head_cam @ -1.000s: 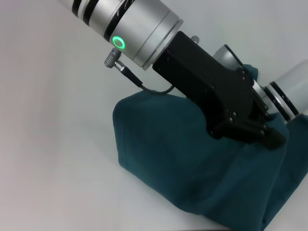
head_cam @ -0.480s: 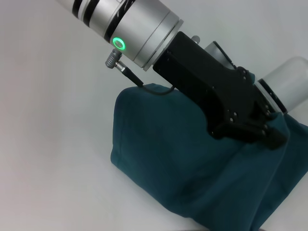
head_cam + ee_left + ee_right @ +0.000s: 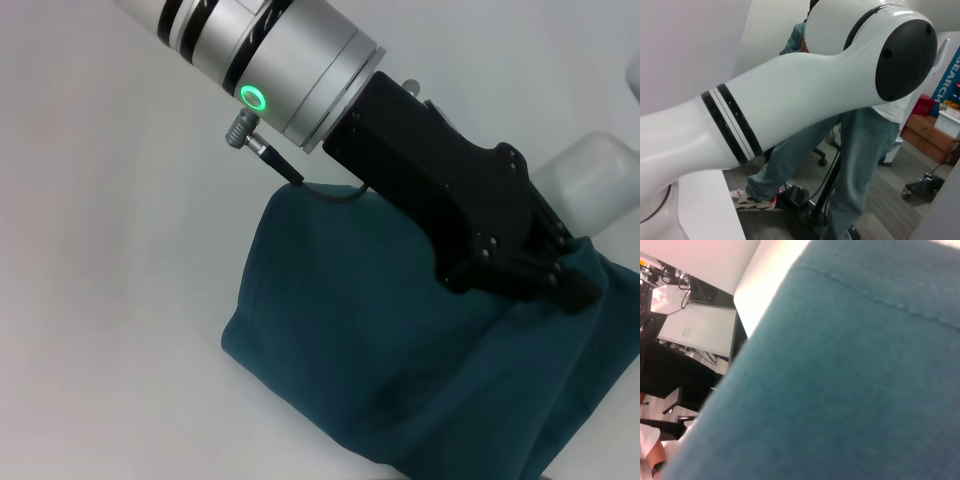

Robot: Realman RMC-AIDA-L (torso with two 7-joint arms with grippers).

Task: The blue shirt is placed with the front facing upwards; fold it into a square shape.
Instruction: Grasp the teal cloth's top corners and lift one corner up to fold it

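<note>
The blue shirt (image 3: 380, 340) is a bunched teal mound on the white table (image 3: 110, 300), drawn up like a tent toward its upper right. My left gripper (image 3: 572, 288) reaches down from the upper left, and its black fingers are shut on the raised cloth at the mound's right top. Only the white forearm of my right arm (image 3: 600, 185) shows behind it; its gripper is hidden. In the right wrist view the blue shirt (image 3: 850, 380) fills nearly the whole picture, with a stitched seam running across it. No lettering or collar shows.
The left wrist view shows a white robot arm (image 3: 790, 100), a person in jeans (image 3: 860, 150) standing beside the table corner (image 3: 705, 210), and boxes on the floor. The right wrist view shows the table's edge (image 3: 765, 270) with office gear (image 3: 695, 325) below.
The shirt's lower left edge has slid further left and the mound has spread. My right forearm has moved to the left. The left gripper has shifted only slightly.
</note>
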